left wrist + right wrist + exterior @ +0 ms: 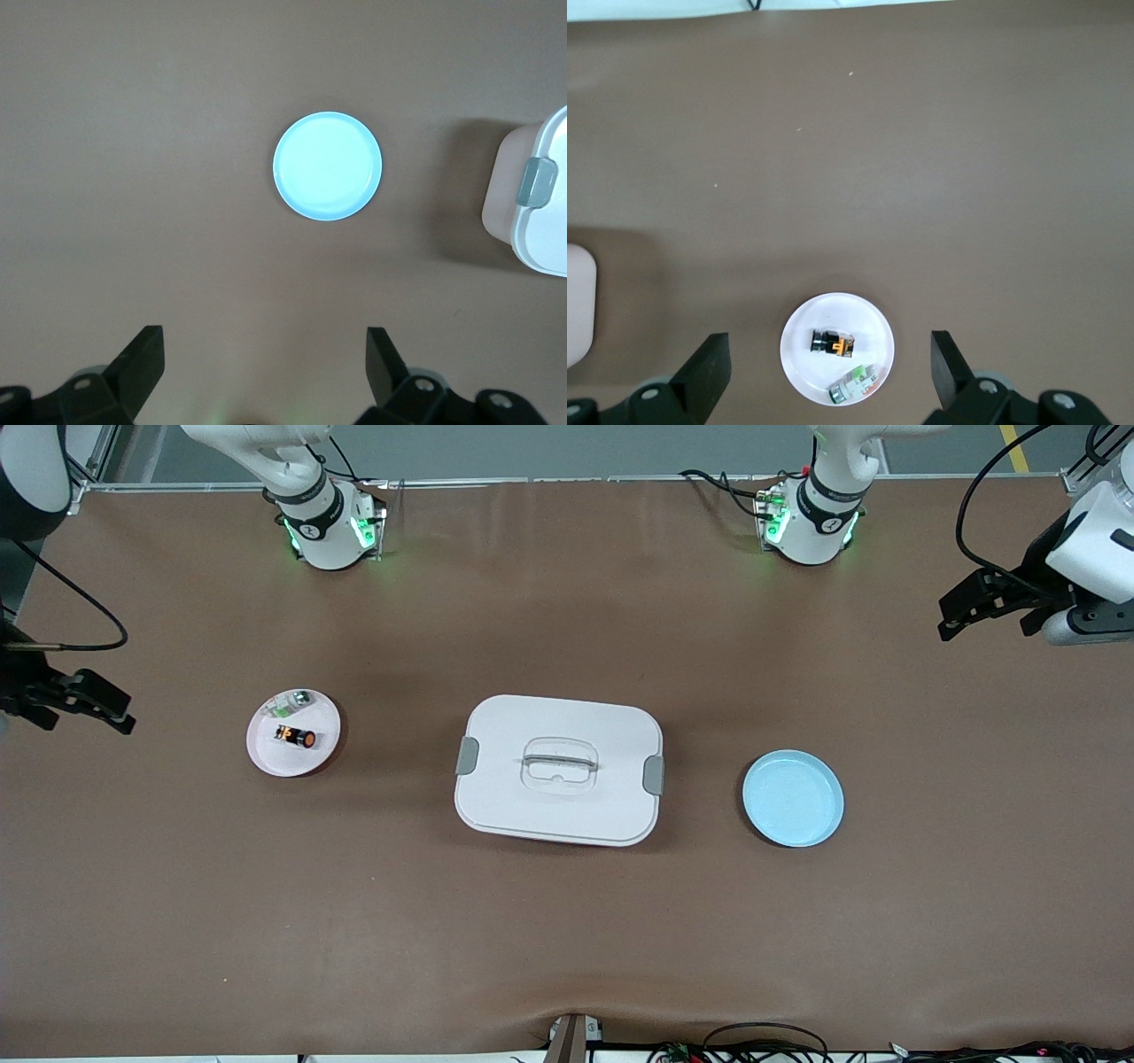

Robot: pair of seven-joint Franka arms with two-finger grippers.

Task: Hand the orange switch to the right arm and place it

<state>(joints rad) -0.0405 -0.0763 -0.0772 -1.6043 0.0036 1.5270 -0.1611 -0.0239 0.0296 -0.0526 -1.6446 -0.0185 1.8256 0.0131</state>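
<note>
The orange switch (pixel 295 737) lies on its side on a small white plate (pixel 266 757) toward the right arm's end of the table. It also shows in the right wrist view (pixel 834 341), on the plate (pixel 799 320). My right gripper (pixel 84 707) is open and empty, up at the table's edge at that end, apart from the plate; in its own view (pixel 831 354) the plate lies between its fingers, far below. My left gripper (pixel 988 615) is open and empty, up at the left arm's end of the table. Its own view (pixel 266 354) shows the blue plate (pixel 328 166).
A small clear-and-green part (pixel 291 703) shares the white plate with the switch (pixel 852 387). A white lidded box with grey latches (pixel 558 771) stands at the table's middle. An empty light-blue plate (pixel 793 797) lies toward the left arm's end.
</note>
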